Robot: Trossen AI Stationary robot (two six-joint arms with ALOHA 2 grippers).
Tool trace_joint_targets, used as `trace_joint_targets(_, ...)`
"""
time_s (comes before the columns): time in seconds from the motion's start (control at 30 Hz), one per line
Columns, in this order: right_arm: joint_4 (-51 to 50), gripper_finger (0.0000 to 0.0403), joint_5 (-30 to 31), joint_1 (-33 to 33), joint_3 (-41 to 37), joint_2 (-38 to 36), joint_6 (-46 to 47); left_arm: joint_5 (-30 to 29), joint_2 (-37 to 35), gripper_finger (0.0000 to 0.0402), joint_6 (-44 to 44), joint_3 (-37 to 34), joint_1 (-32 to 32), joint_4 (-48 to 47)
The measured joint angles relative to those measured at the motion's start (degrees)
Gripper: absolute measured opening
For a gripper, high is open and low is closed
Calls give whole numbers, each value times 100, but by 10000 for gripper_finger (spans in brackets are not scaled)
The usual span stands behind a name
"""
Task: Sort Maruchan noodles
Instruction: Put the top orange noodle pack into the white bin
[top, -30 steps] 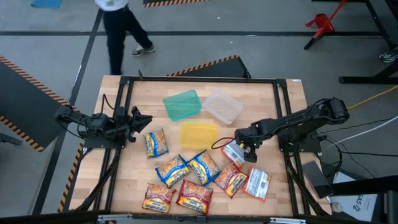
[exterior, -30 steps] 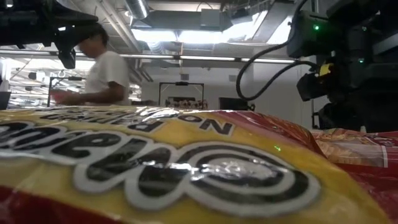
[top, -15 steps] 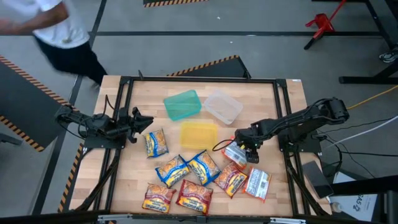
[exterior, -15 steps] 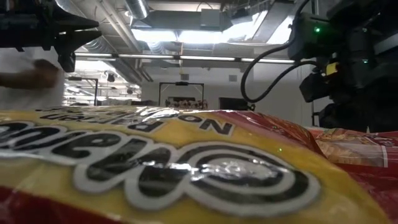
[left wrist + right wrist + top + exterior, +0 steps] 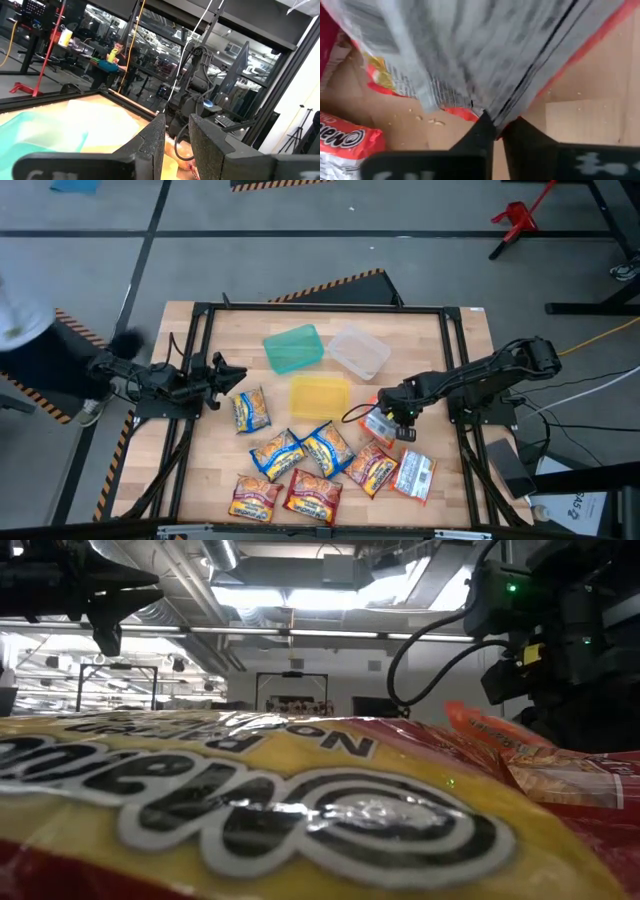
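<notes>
Several Maruchan noodle packets lie flat on the near half of the table: blue-and-yellow ones (image 5: 252,410) (image 5: 327,448), orange-red ones (image 5: 313,495) and a red-and-white one (image 5: 413,476). My right gripper (image 5: 391,414) is shut on another red-and-white packet (image 5: 377,425) at centre right. My left gripper (image 5: 236,375) hovers at the table's left side, beside the blue-and-yellow packet; its fingers stand a little apart with nothing between them (image 5: 177,145). My right gripper pinches the red-and-white packet's edge (image 5: 495,107) between its two fingers (image 5: 482,131). It comes from the table's right side, slanting down. The held edge (image 5: 488,724) is tipped up off the table; the packet's other end is hidden by the packet itself.
A teal container (image 5: 293,348), a clear one (image 5: 359,351) and a yellow one (image 5: 319,396) stand in the table's far middle. A black frame (image 5: 320,308) rims the table. A person (image 5: 20,330) is at the picture's left edge, off the table.
My right gripper has shut on the red-and-white packet's edge, and that edge has tipped up from the table. The person behind the table has walked away toward the left.
</notes>
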Motion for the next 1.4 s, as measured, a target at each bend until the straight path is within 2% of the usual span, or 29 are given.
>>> trace_joint_targets(0.27,-160,1,55,-2,191,-42,96,-2,0,82,0,-1,0,-15)
trace_joint_targets(0.83,-2170,0,-82,-7,1721,-48,-212,-2,1,82,-2,-1,4,-15)
trace_joint_targets(1.17,-2834,0,367,-7,2523,-50,-234,-2,1,82,0,-1,4,-16)
trace_joint_targets(1.3,-3051,0,509,-7,2618,-52,-183,-2,0,82,2,-1,4,-20)
trace_joint_targets(1.4,-3034,0,859,0,2616,-52,107,-2,2,82,2,-1,4,-34)
